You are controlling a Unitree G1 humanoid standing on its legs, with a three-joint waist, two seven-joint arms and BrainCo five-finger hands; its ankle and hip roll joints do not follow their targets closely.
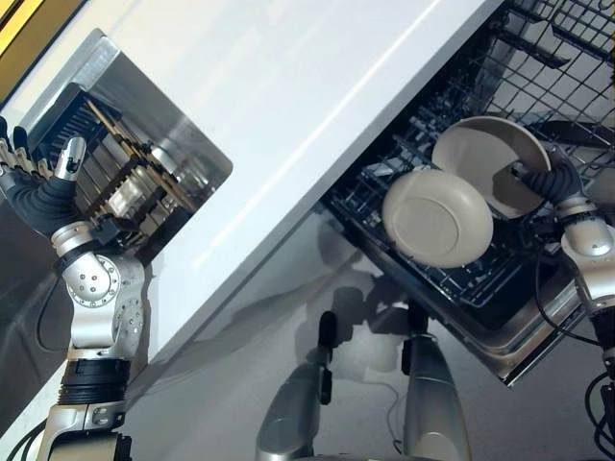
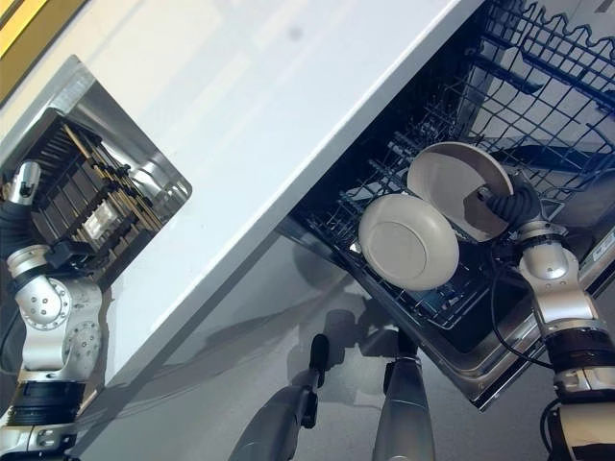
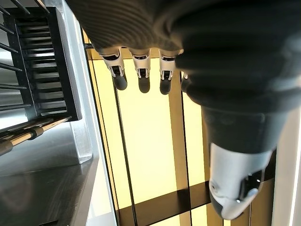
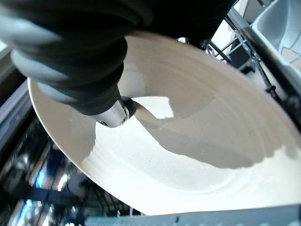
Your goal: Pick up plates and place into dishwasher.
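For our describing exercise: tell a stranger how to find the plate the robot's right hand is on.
Find the open dishwasher's dark wire rack, pulled out beside the white counter. Two beige plates stand in it on edge; the right hand rests on the rear plate, farther in and partly hidden by the front plate.

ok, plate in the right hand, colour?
Plain beige plate, no pattern; right wrist view shows it best.

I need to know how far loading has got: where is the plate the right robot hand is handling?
In the left eye view the plate stands on edge in the dishwasher's lower rack on the right, just behind another plate, with the right robot hand on its rim.
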